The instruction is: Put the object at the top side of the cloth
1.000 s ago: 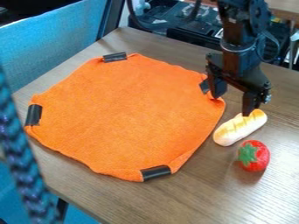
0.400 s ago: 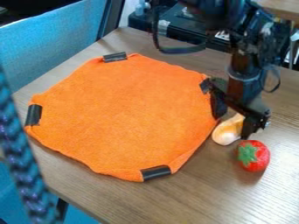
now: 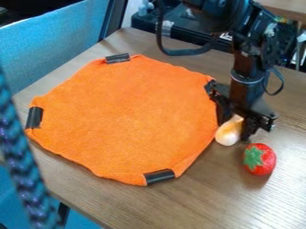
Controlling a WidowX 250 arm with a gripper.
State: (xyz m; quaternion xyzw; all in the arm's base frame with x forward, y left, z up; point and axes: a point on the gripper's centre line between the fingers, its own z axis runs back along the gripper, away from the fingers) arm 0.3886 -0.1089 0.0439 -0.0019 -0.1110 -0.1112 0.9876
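At the cloth's right edge, low over the table, the black gripper [image 3: 235,123] is shut on the bread roll [image 3: 228,133], with one finger on either side of it. The roll's pale, rounded near end shows below the gripper, while its far part is hidden behind the fingers. An orange cloth [image 3: 125,116] lies spread on the table, with pieces of black tape at its corners. The roll is close beside the cloth's right border.
A red toy strawberry [image 3: 261,159] with a green leaf top lies just in front of the gripper. The wooden table [image 3: 239,201] extends around the cloth. A blue braided strap [image 3: 24,170] hangs across the left foreground.
The gripper came down over the bread roll, then its fingers drew together on it. The roll has shifted slightly left; cloth and strawberry have stayed put.
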